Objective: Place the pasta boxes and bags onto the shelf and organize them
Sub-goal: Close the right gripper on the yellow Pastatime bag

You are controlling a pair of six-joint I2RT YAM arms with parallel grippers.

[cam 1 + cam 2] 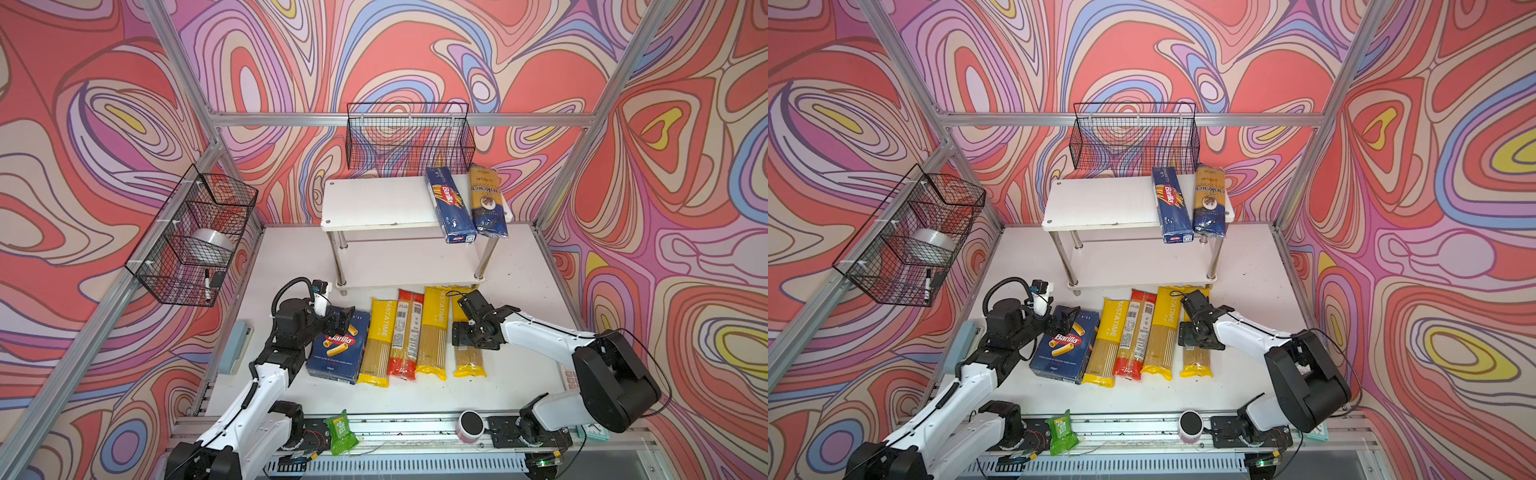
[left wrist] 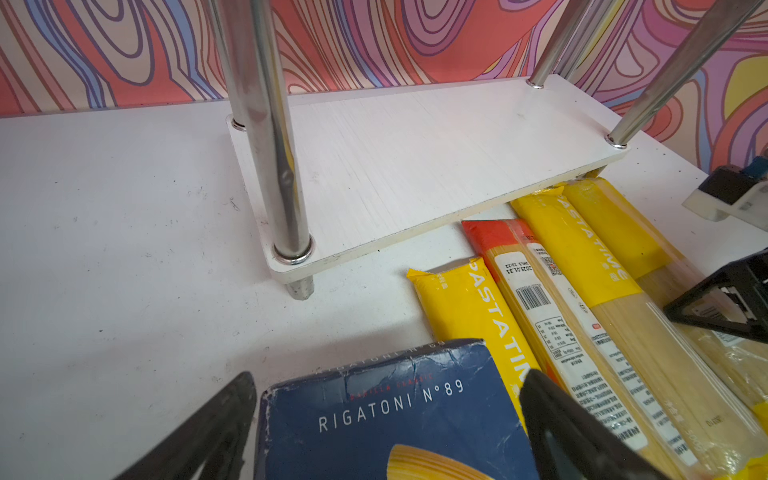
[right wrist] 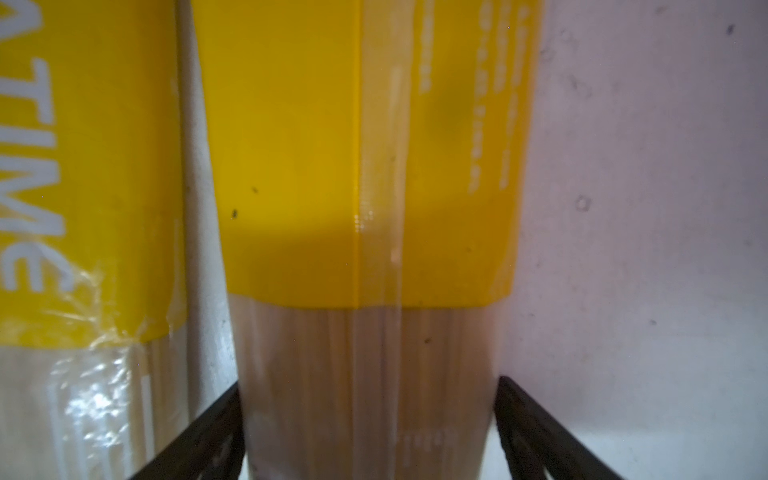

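Observation:
The wide blue rigatoni box point(image 1: 336, 349) lies flat on the table. My left gripper point(image 1: 341, 318) is open, its jaws in the air above the box's far end point(image 2: 374, 415). Beside the box lie a yellow-ended bag point(image 1: 376, 345), a red-ended bag point(image 1: 405, 336) and a second yellow one point(image 1: 434, 332). My right gripper point(image 1: 471, 338) is open over a third yellow bag point(image 1: 469, 361), a finger on each side of its clear middle point(image 3: 365, 374). On the shelf point(image 1: 374, 203), the spaghetti box point(image 1: 449, 203) and the dark blue bag point(image 1: 487, 203) overhang the top board's front edge.
Black wire baskets hang on the back wall point(image 1: 409, 137) and on the left wall point(image 1: 195, 237), the left one holding a tape roll and a marker. A green snack packet point(image 1: 340, 432) and a small pink-and-white cup point(image 1: 469, 426) sit on the front rail. The shelf's lower board point(image 2: 415, 158) is bare.

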